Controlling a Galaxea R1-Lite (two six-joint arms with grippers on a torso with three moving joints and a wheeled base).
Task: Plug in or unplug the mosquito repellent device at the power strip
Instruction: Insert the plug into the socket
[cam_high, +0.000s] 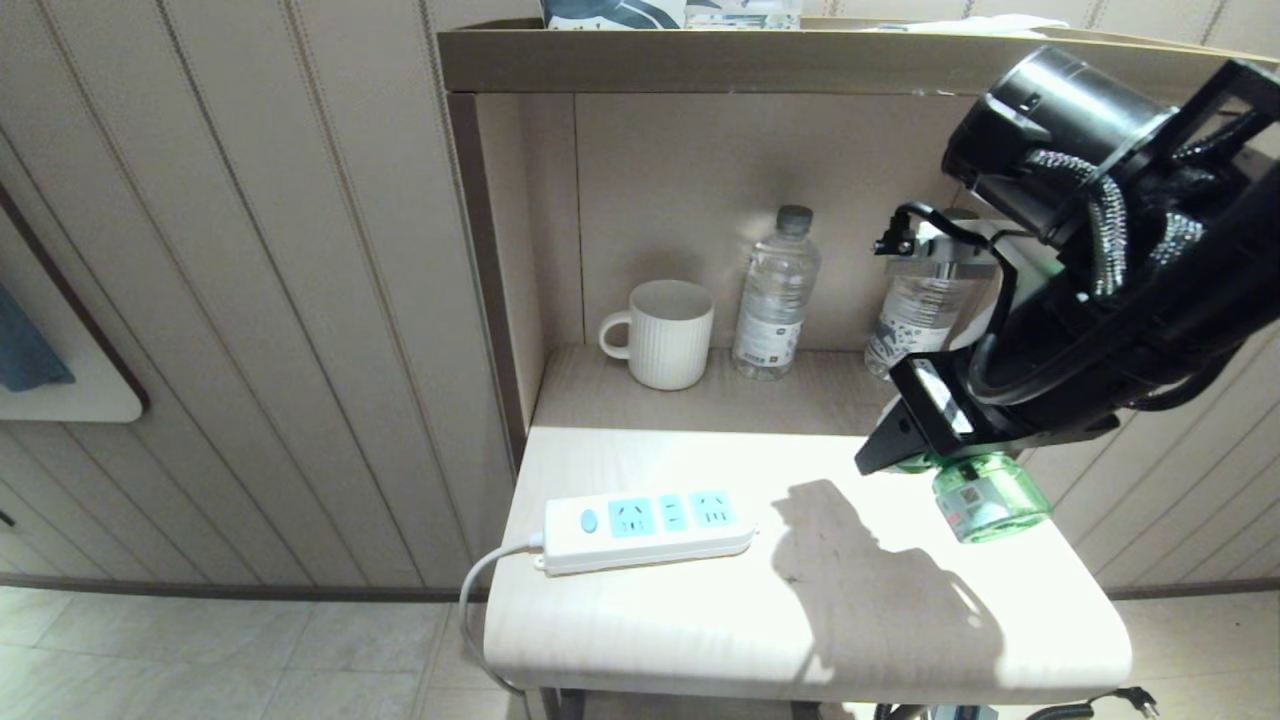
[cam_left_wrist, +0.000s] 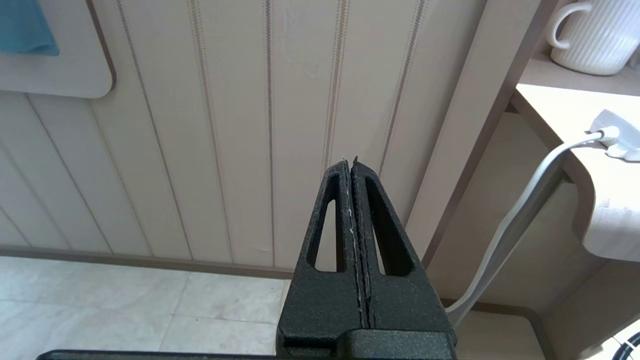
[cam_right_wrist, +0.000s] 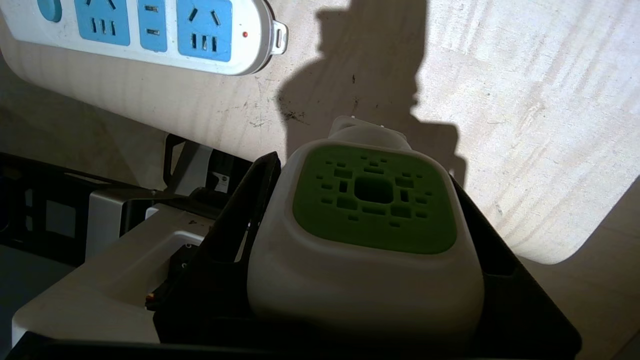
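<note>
Beige grooved wall panelling is lining the room behind a pale wood table (cam_high: 640, 620) w/ a rounded front edge; pale floor tiles are showing below. Strong light is falling on the tabletop, throwing the arm's dark shadow across the middle. At the back, a recessed shelf is holding a white ribbed mug (cam_high: 662, 333) and two clear water bottles (cam_high: 776, 294), one partly hidden behind the arm.

Power strip (cam_high: 645, 519) is lying flat toward the table's front-left, blue socket panels facing up, nothing plugged in, its white cord (cam_high: 482, 580) dropping over the left edge.

Right gripper (cam_right_wrist: 367, 250) is reaching in from the right side, above the table's right part, its black fingers pinching the mosquito repellent device (cam_right_wrist: 370, 235) by the white body. Green vented top is facing the wrist cam; green liquid bottle is poking out below the fingers in the head view, off the surface. Device is hanging well apart from the strip, to its right.

Left gripper (cam_left_wrist: 352, 165) is held back from the table, pointing at the wall from a distance, fingers pressed together, holding nothing.
</note>
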